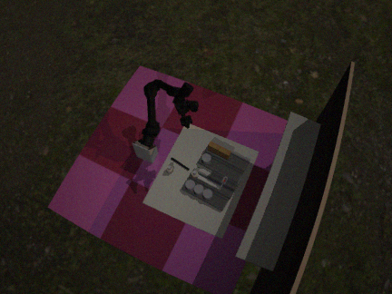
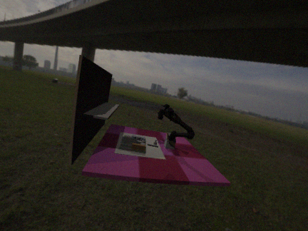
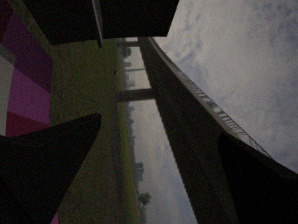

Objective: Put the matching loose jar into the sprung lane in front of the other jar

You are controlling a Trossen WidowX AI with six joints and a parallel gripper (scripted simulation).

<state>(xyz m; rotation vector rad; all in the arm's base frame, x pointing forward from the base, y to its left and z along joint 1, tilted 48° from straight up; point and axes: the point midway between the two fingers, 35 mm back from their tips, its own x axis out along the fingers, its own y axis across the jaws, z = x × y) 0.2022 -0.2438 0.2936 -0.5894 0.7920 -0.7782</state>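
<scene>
The black parallel-jaw gripper (image 1: 185,120) hangs wide open with nothing between its fingers, just above centre of the top view, over the upper-left corner of the pale grey square board (image 1: 170,195). The small pale loose jar (image 1: 169,170) lies on that board left of centre, beside a thin black bar (image 1: 180,163). To its right is the grey tray of sprung lanes (image 1: 220,202), where white-lidded jars (image 1: 199,189) stand; which lane is meant I cannot tell.
</scene>
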